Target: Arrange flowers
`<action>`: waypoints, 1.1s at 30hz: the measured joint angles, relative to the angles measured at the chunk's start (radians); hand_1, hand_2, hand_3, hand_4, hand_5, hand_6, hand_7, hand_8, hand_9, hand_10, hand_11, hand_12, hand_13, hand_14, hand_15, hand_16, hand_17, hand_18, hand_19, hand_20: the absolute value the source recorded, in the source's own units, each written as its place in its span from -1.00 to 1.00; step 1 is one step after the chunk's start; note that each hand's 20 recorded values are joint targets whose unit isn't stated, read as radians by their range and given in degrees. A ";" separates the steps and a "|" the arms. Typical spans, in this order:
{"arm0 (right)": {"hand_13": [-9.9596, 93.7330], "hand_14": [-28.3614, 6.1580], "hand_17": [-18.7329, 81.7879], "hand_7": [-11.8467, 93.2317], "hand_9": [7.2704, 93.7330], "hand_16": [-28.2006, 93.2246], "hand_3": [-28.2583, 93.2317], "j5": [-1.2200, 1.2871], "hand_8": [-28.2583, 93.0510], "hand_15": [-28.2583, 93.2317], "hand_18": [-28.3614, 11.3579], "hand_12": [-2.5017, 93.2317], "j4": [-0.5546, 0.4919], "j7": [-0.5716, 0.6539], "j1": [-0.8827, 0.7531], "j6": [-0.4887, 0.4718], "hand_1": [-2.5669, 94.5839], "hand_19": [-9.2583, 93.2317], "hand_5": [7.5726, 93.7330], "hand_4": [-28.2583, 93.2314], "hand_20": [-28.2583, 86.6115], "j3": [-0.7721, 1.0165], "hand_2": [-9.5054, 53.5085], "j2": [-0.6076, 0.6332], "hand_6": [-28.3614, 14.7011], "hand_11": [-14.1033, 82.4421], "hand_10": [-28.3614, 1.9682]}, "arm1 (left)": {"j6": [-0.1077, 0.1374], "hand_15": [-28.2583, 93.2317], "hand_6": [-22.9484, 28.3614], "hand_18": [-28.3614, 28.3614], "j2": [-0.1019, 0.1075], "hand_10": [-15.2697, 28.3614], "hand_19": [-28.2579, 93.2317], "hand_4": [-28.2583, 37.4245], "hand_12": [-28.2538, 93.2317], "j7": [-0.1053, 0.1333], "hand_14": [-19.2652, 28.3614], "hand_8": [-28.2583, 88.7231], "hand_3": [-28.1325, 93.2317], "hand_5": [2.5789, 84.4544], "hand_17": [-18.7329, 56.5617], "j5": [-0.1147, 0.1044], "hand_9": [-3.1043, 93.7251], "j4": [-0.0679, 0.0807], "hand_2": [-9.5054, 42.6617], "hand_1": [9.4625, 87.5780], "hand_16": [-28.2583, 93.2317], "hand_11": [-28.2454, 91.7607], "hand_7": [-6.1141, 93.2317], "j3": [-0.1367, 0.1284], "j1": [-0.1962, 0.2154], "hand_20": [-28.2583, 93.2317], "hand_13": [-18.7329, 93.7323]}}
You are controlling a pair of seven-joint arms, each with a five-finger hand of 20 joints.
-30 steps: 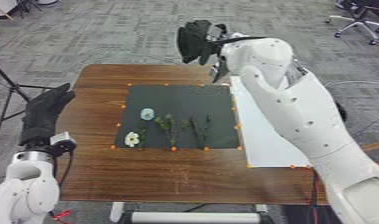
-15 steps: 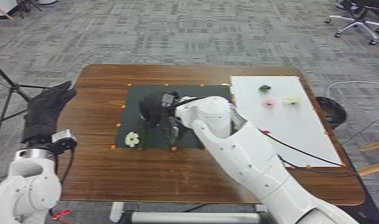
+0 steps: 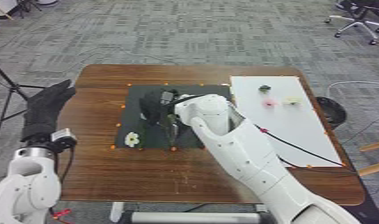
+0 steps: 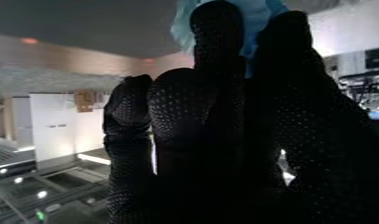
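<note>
Over the left part of the black mat (image 3: pixel 190 91), my right hand (image 3: pixel 152 107) is lowered among the dark green stems. In the right wrist view the right hand (image 4: pixel 221 100) has its thumb and a finger close together on a light blue flower (image 4: pixel 258 14), whose petals spread around the tips. A white flower (image 3: pixel 132 139) with a yellow centre lies at the mat's near left corner. The stems are partly hidden beneath the right hand. My left hand (image 3: pixel 45 107) is held off the table's left edge, its fingers straight.
A white board (image 3: pixel 301 135) lies on the table's right side, bearing a dark green piece (image 3: pixel 264 88), a pink flower (image 3: pixel 270 103) and a pale yellow flower (image 3: pixel 292 101). A black bowl (image 3: pixel 331 112) sits beyond the right edge. Cables cross the board's near part.
From beyond the table's far edge, my right hand has come back toward the robot and down over the mat, covering the blue flower's spot. It has barely shifted since. The left hand stays put.
</note>
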 measured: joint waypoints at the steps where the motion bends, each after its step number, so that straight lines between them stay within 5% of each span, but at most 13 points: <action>1: 0.60 0.26 0.04 -0.19 0.89 0.11 0.41 0.005 -0.51 0.55 -0.66 -0.23 0.001 0.002 0.005 0.002 0.23 0.58 0.59 -0.90 0.62 0.000 -1.00 0.001 0.57 -0.47 0.37 | -0.006 -0.36 0.05 0.37 -0.002 0.32 -0.45 -0.89 -0.35 0.001 0.44 -0.65 0.62 0.14 -0.36 0.000 0.09 -0.001 -0.58 -0.61 -0.52 -0.21 -0.59 -0.007 0.005 -0.29 -0.03; 7: 0.60 0.26 0.04 -0.19 0.89 0.11 0.41 -0.004 -0.51 0.55 -0.66 -0.24 0.018 0.003 0.025 0.012 0.23 0.58 0.60 -0.90 0.62 0.027 -1.00 -0.003 0.57 -0.47 0.37 | -0.036 -0.36 0.04 0.37 -0.014 0.32 -0.45 -0.89 -0.35 0.009 0.43 -0.65 0.62 0.13 -0.36 0.000 0.09 -0.001 -0.58 -0.60 -0.52 -0.21 -0.59 -0.036 0.030 -0.29 -0.03; 17: 0.60 0.25 0.03 -0.18 0.89 0.11 0.42 -0.107 -0.52 0.55 -0.65 -0.24 0.077 -0.005 0.006 0.013 0.22 0.57 0.58 -0.90 0.62 0.115 -1.00 -0.037 0.58 -0.47 0.37 | -0.049 -0.37 0.04 0.37 -0.023 0.31 -0.45 -0.89 -0.35 0.011 0.44 -0.65 0.62 0.13 -0.36 0.001 0.09 0.000 -0.58 -0.60 -0.52 -0.21 -0.59 -0.037 0.033 -0.29 -0.03; 24: 0.60 0.25 0.03 -0.17 0.88 0.12 0.42 -0.104 -0.52 0.55 -0.66 -0.24 0.086 0.003 -0.012 0.019 0.21 0.57 0.58 -0.89 0.62 0.107 -1.00 -0.040 0.59 -0.48 0.39 | -0.083 -0.37 0.04 0.37 -0.039 0.32 -0.45 -0.89 -0.34 0.014 0.44 -0.65 0.62 0.13 -0.36 0.002 0.09 0.000 -0.58 -0.61 -0.52 -0.21 -0.59 -0.067 0.044 -0.29 -0.03; 30: 0.53 0.16 -0.03 -0.26 0.58 0.10 0.51 -0.065 -0.52 0.53 -0.68 -0.53 0.085 0.043 -0.013 0.065 -0.04 0.54 0.34 -0.85 0.61 0.080 -1.00 -0.036 0.49 -0.36 0.21 | -0.124 -0.37 0.04 0.37 -0.056 0.32 -0.45 -0.89 -0.34 0.017 0.44 -0.65 0.62 0.12 -0.36 0.005 0.08 0.001 -0.58 -0.61 -0.52 -0.21 -0.59 -0.098 0.065 -0.29 -0.04; 33: 0.51 0.12 -0.05 -0.31 0.48 0.09 0.60 -0.049 -0.73 0.53 -0.71 -0.55 0.079 0.053 -0.013 0.066 -0.18 0.52 0.26 -0.86 0.62 0.077 -1.00 -0.034 0.46 -0.39 0.15 | -0.130 -0.37 0.04 0.37 -0.059 0.32 -0.45 -0.89 -0.34 0.017 0.44 -0.65 0.62 0.12 -0.37 0.006 0.08 0.002 -0.58 -0.61 -0.52 -0.21 -0.59 -0.102 0.073 -0.29 -0.04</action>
